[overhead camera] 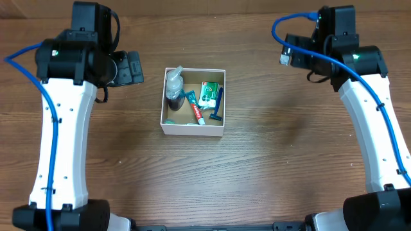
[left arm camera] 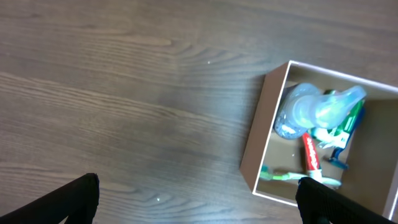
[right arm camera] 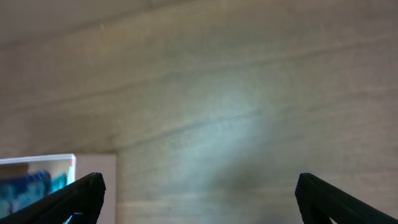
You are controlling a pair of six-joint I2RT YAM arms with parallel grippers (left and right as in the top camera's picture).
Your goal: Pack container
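Note:
The container (overhead camera: 192, 130), a square white box with a brown inside, sits mid-table. In it lie a clear bottle (overhead camera: 174, 85), a red-and-white tube (overhead camera: 196, 112), a green-and-white packet (overhead camera: 207, 94), a blue razor (overhead camera: 217, 106) and a green toothbrush (overhead camera: 172, 120). My left gripper (overhead camera: 131, 68) is open and empty, raised to the left of the box; its view shows the container (left arm camera: 258, 146) at right with the bottle (left arm camera: 305, 109). My right gripper (overhead camera: 287, 51) is open and empty, raised far right of the box; the container's corner (right arm camera: 93, 163) shows at lower left.
Brown wooden tabletop (overhead camera: 276, 147) lies all round the box. Blue cables run along both white arms.

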